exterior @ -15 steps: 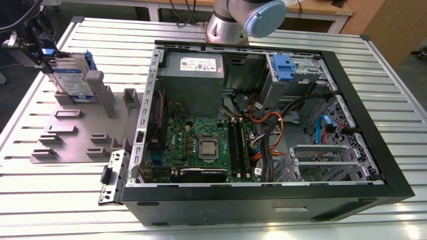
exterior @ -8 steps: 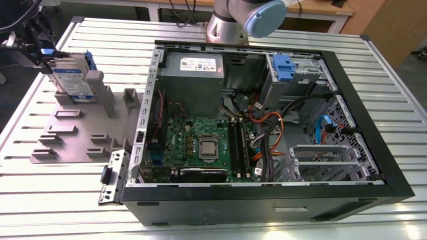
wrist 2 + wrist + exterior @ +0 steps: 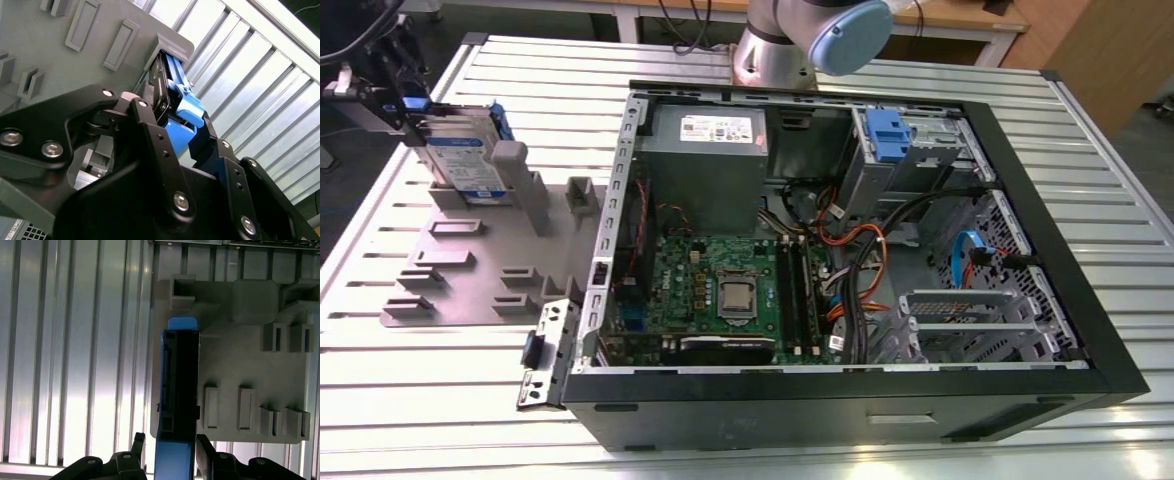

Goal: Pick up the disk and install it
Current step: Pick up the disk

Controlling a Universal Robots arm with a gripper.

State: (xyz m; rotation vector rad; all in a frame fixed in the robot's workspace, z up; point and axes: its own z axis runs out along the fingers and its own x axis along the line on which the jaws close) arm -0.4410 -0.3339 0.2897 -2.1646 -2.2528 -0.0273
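Disk (image 3: 464, 160), judged rigid, weighty and shock-sensitive: stood on edge in the grey holder (image 3: 467, 270) at ten o'clock of the open case (image 3: 1067, 330), its blue-framed end between the part-open fingers (image 3: 150, 130).

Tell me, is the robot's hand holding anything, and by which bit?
No, not yet. The hand sits around the blue end of the disk, which stands in a grey holder.
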